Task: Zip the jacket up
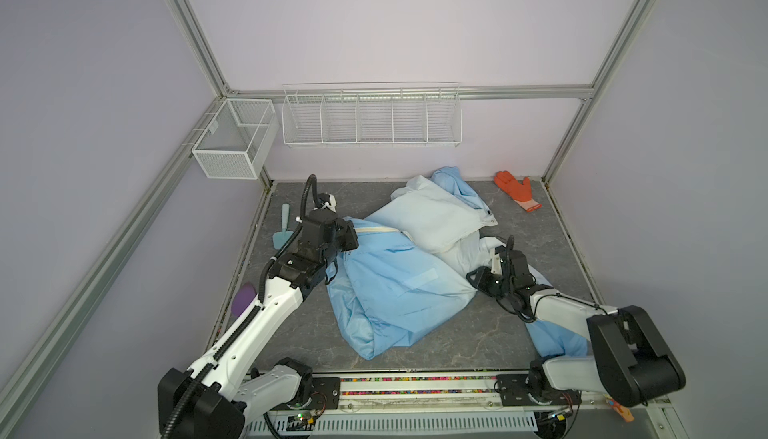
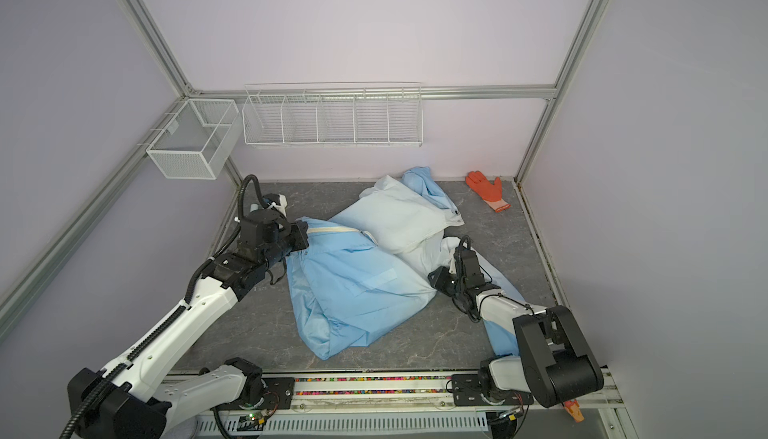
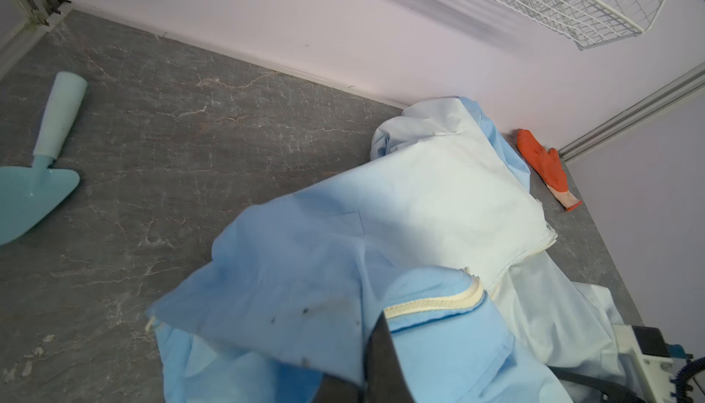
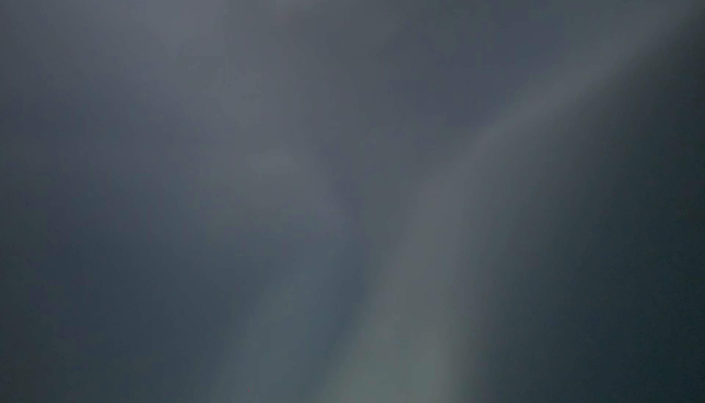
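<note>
Pale-blue jacket (image 1: 395, 287) was seen crumpled across the grey table (image 1: 469, 333) in both top views, with the left gripper (image 1: 352, 238) clamped on its hem beside the white zipper (image 1: 378, 230). That pinch was confirmed from the left wrist. Only dark blur was given by the right wrist; the right gripper (image 1: 494, 261), pressed against the cloth, could not be judged.

Both top views have soft, even light, faint shadows and lines bowed toward the edges. Close beside the left pincer (image 3: 375, 344) the jacket (image 3: 305, 286) blurs out of focus. The right wrist view is a dim grey smear, perhaps too close to focus.
</note>
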`<state>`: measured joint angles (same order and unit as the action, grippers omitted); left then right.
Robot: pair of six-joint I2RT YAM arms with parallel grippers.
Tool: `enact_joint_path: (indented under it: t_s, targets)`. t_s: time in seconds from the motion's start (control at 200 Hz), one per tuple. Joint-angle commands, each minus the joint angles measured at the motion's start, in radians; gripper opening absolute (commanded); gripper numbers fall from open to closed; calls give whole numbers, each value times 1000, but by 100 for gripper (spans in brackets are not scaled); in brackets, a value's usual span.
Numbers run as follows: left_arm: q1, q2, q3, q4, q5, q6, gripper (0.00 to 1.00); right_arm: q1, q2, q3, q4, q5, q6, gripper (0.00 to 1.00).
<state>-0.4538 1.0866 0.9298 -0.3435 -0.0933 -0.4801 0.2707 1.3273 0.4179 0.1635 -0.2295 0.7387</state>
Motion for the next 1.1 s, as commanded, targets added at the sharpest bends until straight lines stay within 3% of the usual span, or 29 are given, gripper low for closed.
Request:
enact_joint_path:
  t_s: [0.0,0.115,0.235,0.325,0.49,0.6,0.685,0.905,1.095]
  targets:
    - [5,-105,-108,-2,95,-115,0,10,-144,2,-108,48,-32,58]
    - [4,-221,-233,-16,179,-253,9,25,-339,38,-325,170,-74,67]
    - [1,-326,-359,-35,208,-375,4,51,-512,64,-421,231,-87,74]
    - [1,-394,-420,-73,202,-414,2,97,-533,99,-412,206,-100,77]
    - [2,-435,-501,-61,214,-472,10,254,-267,288,-376,101,-175,74]
    - [2,-437,-540,-11,216,-493,24,353,-22,433,-339,10,-204,71]
    - [3,-442,-580,63,229,-519,38,409,123,533,-329,4,-209,70]
    - [2,-433,-790,439,254,-655,70,432,352,635,-319,44,-191,65]
    - [-3,-296,-795,574,294,-621,73,415,423,676,-327,36,-181,70]
